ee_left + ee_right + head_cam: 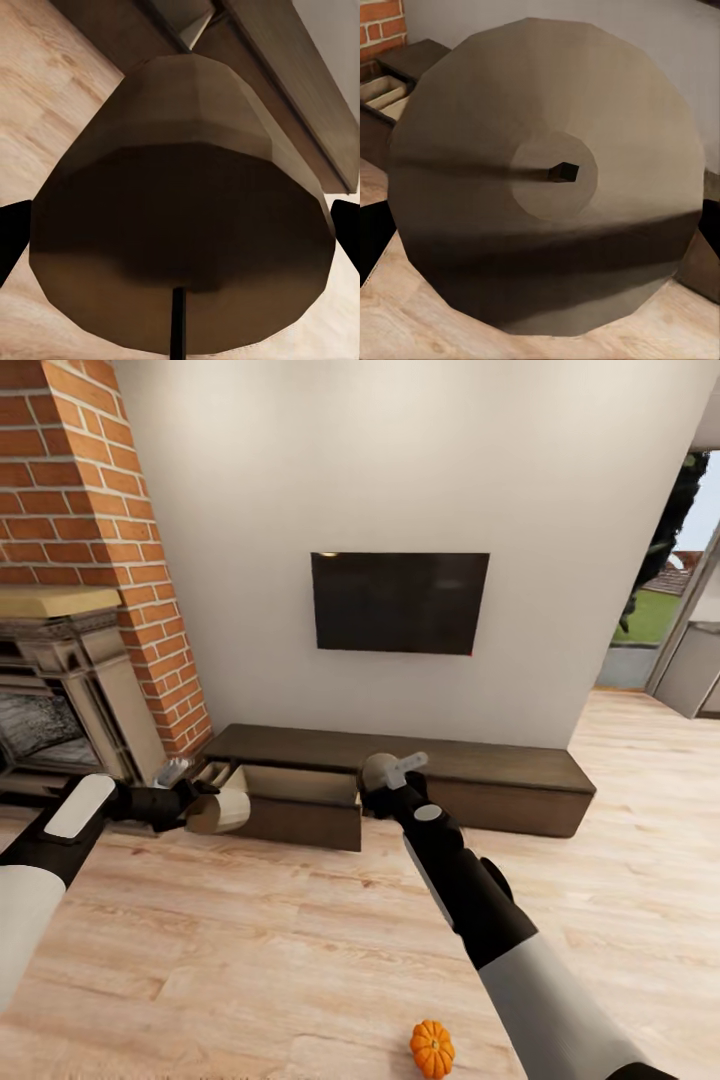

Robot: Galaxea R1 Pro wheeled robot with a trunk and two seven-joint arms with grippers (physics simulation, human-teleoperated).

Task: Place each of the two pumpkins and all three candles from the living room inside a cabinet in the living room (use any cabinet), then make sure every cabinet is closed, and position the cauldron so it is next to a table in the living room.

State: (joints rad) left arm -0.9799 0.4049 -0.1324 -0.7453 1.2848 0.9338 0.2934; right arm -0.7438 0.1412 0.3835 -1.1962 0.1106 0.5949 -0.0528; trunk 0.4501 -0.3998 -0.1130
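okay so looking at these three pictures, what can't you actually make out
- Open cabinet drawer: its contents, head view; the front wall hides the inside.
- Left gripper fingertips: the candle covers them, left wrist view.
- Right gripper grip: the other candle blocks it, right wrist view.
- Pumpkin: second one unseen.

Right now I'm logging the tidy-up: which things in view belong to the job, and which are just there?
Job:
left gripper holding a candle
right gripper holding a candle
pumpkin on the floor
cabinet, drawer open

Just there:
TV
brick fireplace
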